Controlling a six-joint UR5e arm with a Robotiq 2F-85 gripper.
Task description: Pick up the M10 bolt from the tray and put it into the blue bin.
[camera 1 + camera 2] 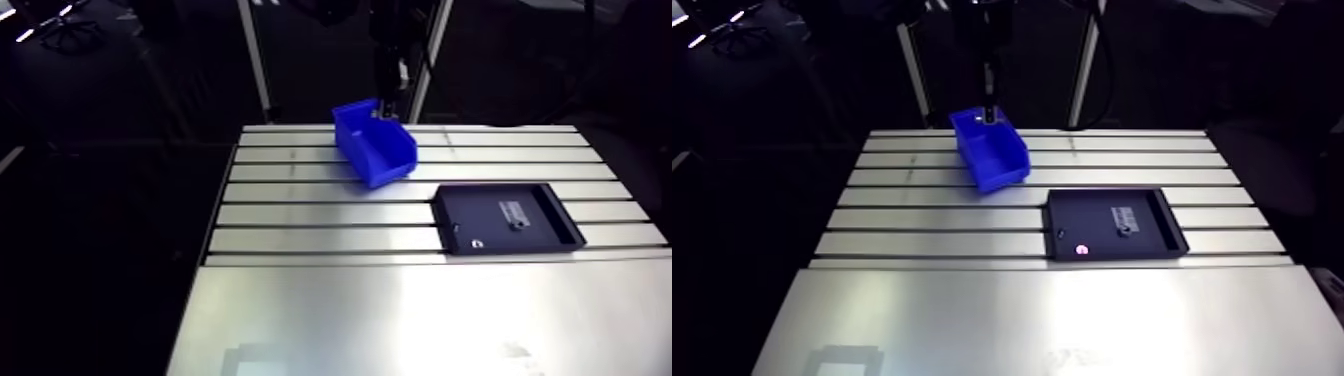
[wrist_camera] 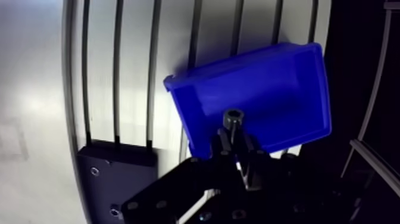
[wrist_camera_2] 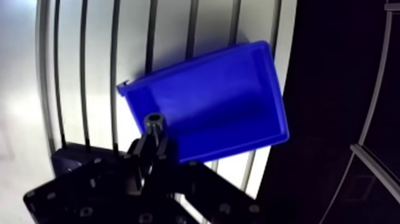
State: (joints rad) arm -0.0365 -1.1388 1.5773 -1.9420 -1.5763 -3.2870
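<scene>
Table first: your slotted aluminium table (image 1: 300, 215) takes up most of the arm view, with its grooves running across and a smooth bright plate along the near edge. On its far part you see the blue plastic bin (image 1: 390, 165), open at the top and turned at an angle to the grooves. Nearer the camera and off to one side, well apart from the bin, lies the flat black tray (image 1: 470, 205) with a raised rim. Three small pieces (image 1: 516, 224) rest in it, too small to identify. Your gripper (image 2: 237, 140) comes down over the bin's far end. In the wrist view its two black fingers are clenched on the dark socket-head bolt (image 2: 233, 117), which stands between the fingertips with its round head and hex recess poking out ahead of them. You see the bolt against the blue inside of the bin, near one long wall, so it is held over the bin and out of the tray; whether it touches the bin floor you cannot tell
</scene>
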